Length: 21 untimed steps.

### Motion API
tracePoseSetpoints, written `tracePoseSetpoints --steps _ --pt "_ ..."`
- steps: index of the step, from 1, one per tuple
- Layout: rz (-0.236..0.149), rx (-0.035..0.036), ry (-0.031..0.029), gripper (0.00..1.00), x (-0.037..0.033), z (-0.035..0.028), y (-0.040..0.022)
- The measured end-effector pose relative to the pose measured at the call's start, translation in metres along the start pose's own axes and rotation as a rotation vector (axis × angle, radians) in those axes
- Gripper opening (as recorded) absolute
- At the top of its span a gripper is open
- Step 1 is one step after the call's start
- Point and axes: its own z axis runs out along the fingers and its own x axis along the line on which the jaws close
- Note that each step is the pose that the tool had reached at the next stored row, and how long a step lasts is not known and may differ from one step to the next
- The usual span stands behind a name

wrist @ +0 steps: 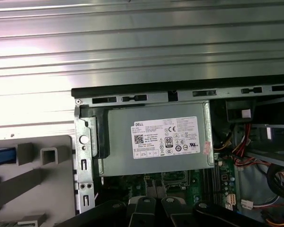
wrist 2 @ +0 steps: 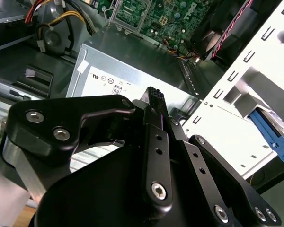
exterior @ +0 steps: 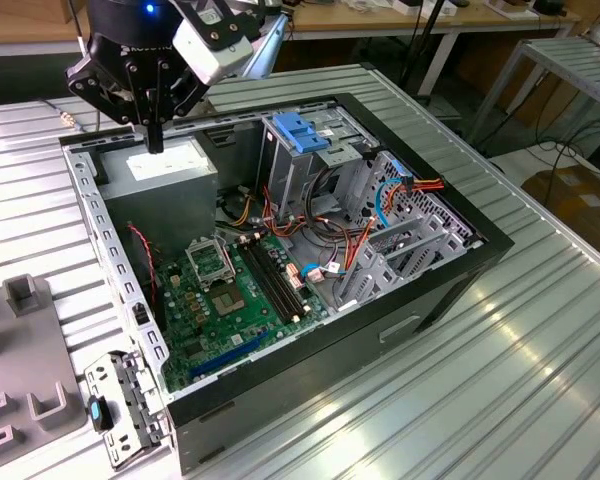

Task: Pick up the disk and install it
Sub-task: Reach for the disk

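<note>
The disk: not in my jaws. I see only a blue edge, which I take for its rail, on the grey tray outside the case, off to one side of the jaws.
Gripper: jaws drawn together, holding nothing, tips pointing down.
Power supply: directly beneath the jaws and near; I cannot tell whether they touch.
Case wall: perforated metal frame standing between the jaws and the disk.
Risk, downward: I judge any further descent would drive the closed tips into the power supply's lid.
Risk, sideways: crossing toward the disk this low could catch the case wall.
Risk, at the disk: arriving with the jaws closed would shove it off the tray instead of gripping it.
</note>
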Motion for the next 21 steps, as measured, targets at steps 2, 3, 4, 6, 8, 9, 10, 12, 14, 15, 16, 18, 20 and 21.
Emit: tracePoseSetpoints --steps 2,3,4,6,8,9,10,12,14,15,16,18,20,21 --pt "0.000 0.0000 0.0000 0.11 0.0006 0.0000 0.0000" --pt "0.000 0.0000 0.0001 0.11 0.0008 0.0000 -0.0001" --pt "0.000 0.0001 0.0002 0.11 0.0009 0.0000 -0.0001" --pt "0.000 0.0000 0.0004 0.11 0.0012 0.0000 -0.0001" --pt "0.000 0.0000 0.0005 0.11 0.0015 0.0000 -0.0001" --pt "0.000 0.0000 0.0006 0.11 0.0017 0.0000 -0.0001" --pt "0.000 0.0001 0.0006 0.11 0.0019 0.0000 -0.0001" --pt "0.000 0.0001 0.0007 0.11 0.0027 0.0000 -0.0002" --pt "0.000 0.0001 0.0006 0.11 0.0033 0.0000 -0.0003" --pt "0.000 0.0001 0.0006 0.11 0.0036 0.0000 -0.0003" --pt "0.000 0.0000 0.0006 0.11 0.0041 0.0000 -0.0003" --pt "0.000 0.0001 0.0006 0.11 0.0061 0.0000 -0.0005" --pt "0.000 0.0001 0.0007 0.11 0.0078 0.0000 -0.0006" --pt "0.000 0.0000 0.0006 0.11 0.0085 0.0000 -0.0007"
